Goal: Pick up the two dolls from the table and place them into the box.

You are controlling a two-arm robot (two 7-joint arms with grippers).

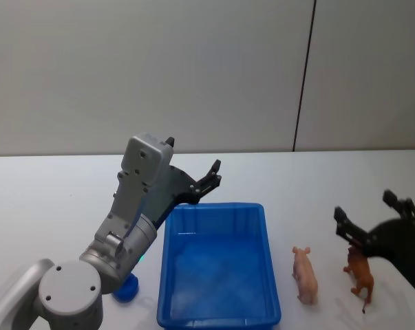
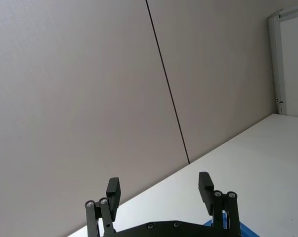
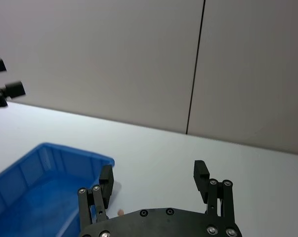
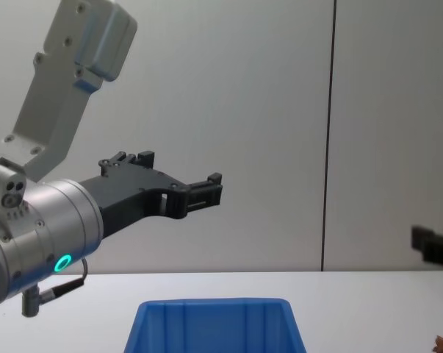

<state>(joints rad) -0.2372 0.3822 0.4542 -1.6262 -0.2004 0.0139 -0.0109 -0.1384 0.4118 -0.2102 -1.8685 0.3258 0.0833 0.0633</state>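
The blue box (image 1: 217,265) sits on the white table (image 1: 56,199), and it looks empty. To its right lie the two dolls: a pink pig (image 1: 305,275) and a brown animal (image 1: 360,275). My right gripper (image 1: 367,210) is moving, open and level, well above the table, holding nothing. In the right wrist view its gripper (image 3: 153,177) spreads wide, with the box (image 3: 35,177) beside it and a bit of the pig (image 3: 120,212) at its base. My left gripper (image 1: 195,159) is raised over the box's far left corner, open and empty (image 2: 159,187).
A plain grey wall with a dark vertical seam (image 1: 303,75) stands behind the table. A small blue object (image 1: 126,289) lies by the box's near left corner, under my left arm. Bare tabletop stretches behind the box and to the far left.
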